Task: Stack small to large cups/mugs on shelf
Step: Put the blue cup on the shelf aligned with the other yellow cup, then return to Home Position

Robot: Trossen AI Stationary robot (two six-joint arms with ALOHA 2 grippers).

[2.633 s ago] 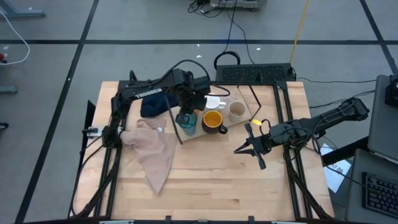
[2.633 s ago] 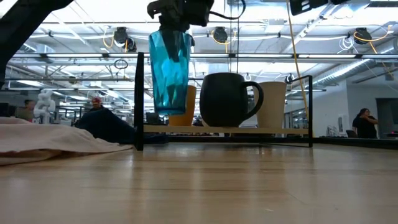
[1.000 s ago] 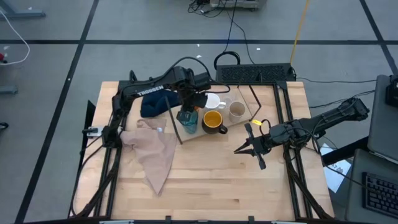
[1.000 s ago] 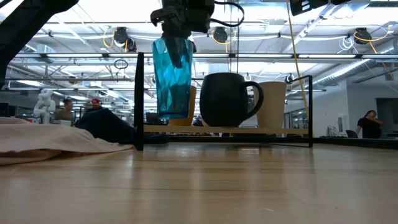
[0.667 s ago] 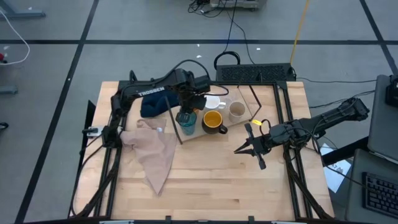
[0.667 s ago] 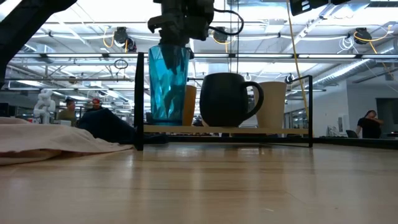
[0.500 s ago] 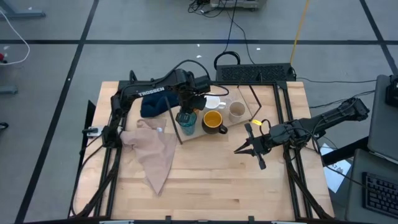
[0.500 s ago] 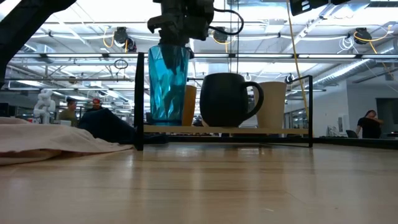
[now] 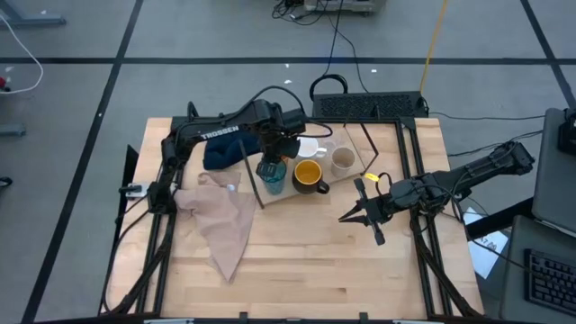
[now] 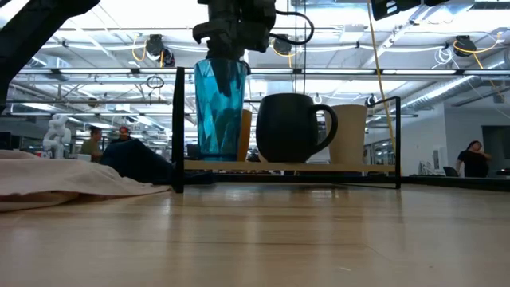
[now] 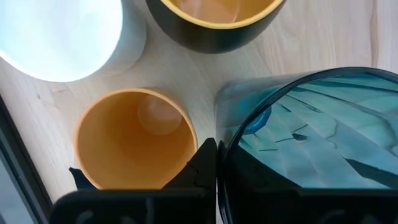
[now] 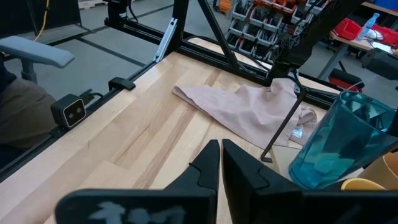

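Left fingers (image 9: 271, 149) pinch teal tumbler (image 9: 270, 176) rim, tumbler upright on shelf (image 10: 287, 166); right fingers (image 9: 358, 214) closed, empty.

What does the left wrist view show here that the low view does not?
Only the left wrist view: the open mouth of the small orange cup and the white mug's rim. Only the low view: the grey-beige cup, the shelf edge-on, the dark mug's handle, and people in the room behind. Both: the teal tumbler and the dark mug.
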